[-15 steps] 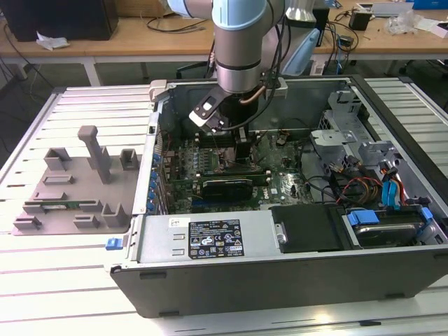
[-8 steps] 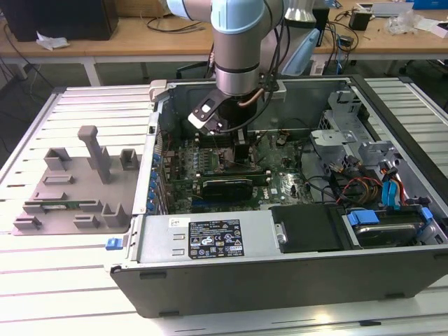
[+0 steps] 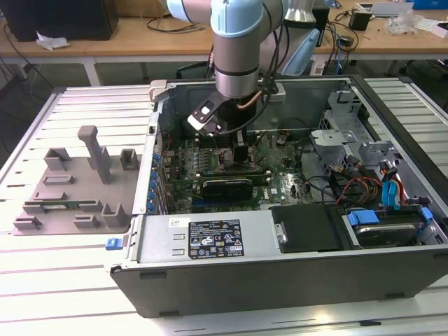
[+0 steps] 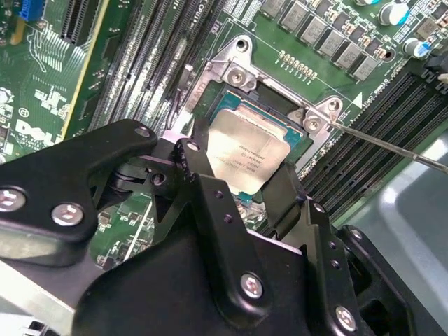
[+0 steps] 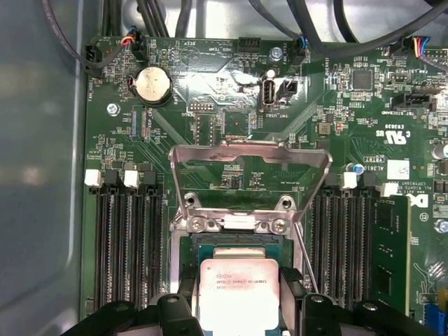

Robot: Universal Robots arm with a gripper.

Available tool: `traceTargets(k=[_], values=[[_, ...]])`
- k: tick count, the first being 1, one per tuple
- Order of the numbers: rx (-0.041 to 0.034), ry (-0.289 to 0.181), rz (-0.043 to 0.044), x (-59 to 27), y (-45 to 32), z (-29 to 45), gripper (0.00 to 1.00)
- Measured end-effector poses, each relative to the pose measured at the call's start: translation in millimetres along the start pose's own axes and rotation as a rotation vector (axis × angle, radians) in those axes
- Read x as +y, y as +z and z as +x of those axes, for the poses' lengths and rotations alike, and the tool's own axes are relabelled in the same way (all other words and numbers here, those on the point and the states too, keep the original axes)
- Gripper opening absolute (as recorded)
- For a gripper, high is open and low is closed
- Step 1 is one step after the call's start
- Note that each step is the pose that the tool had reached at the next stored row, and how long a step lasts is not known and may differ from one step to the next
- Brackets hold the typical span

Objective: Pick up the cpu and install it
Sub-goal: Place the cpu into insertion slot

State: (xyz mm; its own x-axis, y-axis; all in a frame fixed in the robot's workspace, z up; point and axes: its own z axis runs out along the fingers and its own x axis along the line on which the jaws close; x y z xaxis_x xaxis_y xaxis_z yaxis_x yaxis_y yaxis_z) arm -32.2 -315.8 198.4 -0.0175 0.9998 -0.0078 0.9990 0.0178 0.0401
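The cpu [image 4: 246, 152] is a small square chip with a silver-grey top, sitting just over the open socket [image 4: 297, 140] on the green motherboard [image 5: 231, 91]. My gripper [image 4: 241, 178] is shut on it, one black finger [image 4: 190, 162] against one edge and the other finger [image 4: 283, 199] against the opposite edge. In the first wrist view the cpu [image 5: 238, 290] lies between the same fingers [image 5: 183, 297], below the raised metal load plate [image 5: 248, 157]. In the exterior view the gripper [image 3: 240, 150] reaches down into the computer case [image 3: 280, 266].
The thin socket lever [image 4: 392, 143] sticks out beside the socket. Memory slots [image 5: 126, 245] flank it on both sides. An expansion card [image 3: 224, 185] stands close to the gripper, and cables [image 3: 364, 185] fill the case's right. A grey fixture tray [image 3: 73, 185] lies outside on the exterior view's left.
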Motion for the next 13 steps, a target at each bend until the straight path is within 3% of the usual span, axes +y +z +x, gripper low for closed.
traceTargets(k=[13], values=[[-0.0016, 0.033, 0.0001, 1.7, 1.4, 1.2, 0.55]])
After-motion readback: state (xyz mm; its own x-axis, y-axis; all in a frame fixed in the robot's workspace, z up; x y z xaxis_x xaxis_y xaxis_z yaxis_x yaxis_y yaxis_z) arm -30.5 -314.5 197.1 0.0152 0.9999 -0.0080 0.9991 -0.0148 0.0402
